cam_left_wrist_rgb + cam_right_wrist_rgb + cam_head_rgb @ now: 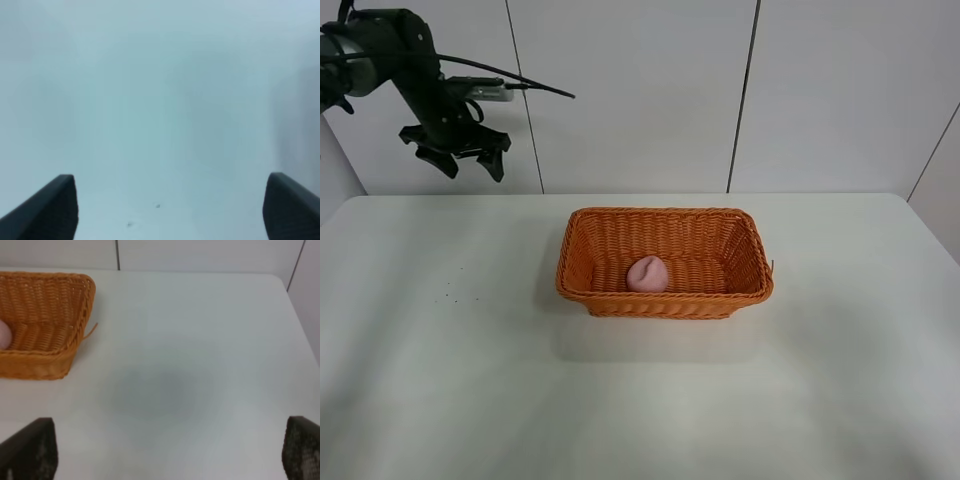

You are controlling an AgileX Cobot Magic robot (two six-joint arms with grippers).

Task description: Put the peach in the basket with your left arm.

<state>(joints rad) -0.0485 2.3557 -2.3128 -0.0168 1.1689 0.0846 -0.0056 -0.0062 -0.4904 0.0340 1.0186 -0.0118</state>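
Observation:
The pale-pink peach (pixel 647 273) lies inside the orange wicker basket (pixel 582 250), near its front wall and left of middle. My left gripper (pixel 456 150) hangs open and empty, high at the back left, well away from the basket. In the left wrist view its two dark fingertips (pixel 47 210) stand wide apart over blurred white table. My right gripper (pixel 165 452) is open and empty; its fingertips (pixel 30 450) frame bare table to the right of the basket (pixel 60 365). A sliver of the peach (pixel 4 334) shows in that view. The right arm is outside the exterior view.
The white table (pixel 820 380) spreads around the basket, with a white panelled wall (pixel 640 90) behind. A few small dark specks (pixel 455 290) mark the table left of the basket. A loose wicker strand (pixel 91 330) sticks out from the basket's corner.

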